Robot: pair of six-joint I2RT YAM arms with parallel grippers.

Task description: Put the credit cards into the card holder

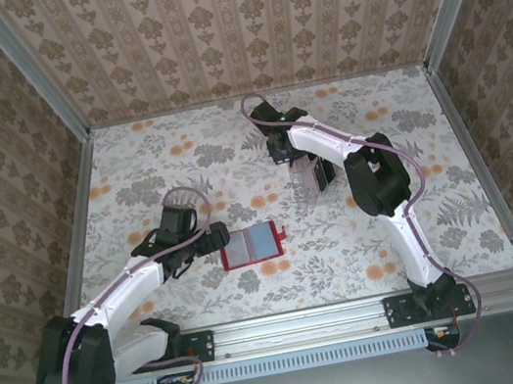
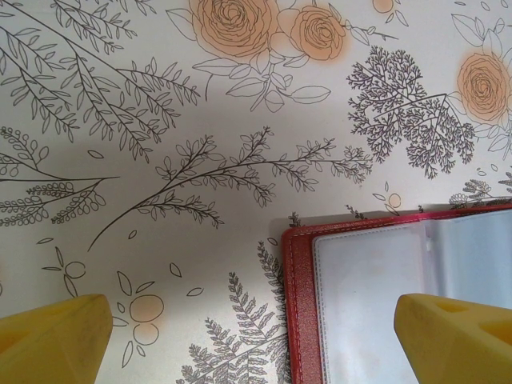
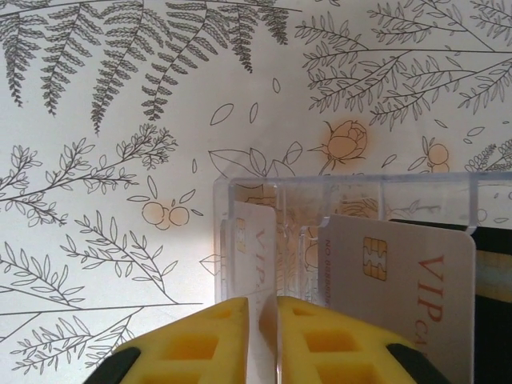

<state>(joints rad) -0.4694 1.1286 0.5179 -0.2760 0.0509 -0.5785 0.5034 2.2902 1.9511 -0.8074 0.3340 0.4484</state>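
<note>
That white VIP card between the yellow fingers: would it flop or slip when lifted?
Probably stiff: the card stands straight on edge in the clear rack. Likely light, being so thin. Its smooth face might slip from the fingers unless pinched firmly.

White arm links (image 1: pixel 322 141), black joints (image 1: pixel 374 181), purple cables (image 1: pixel 417 167) along them, yellow pincer fingers (image 3: pixel 208 348) with square recesses
</note>
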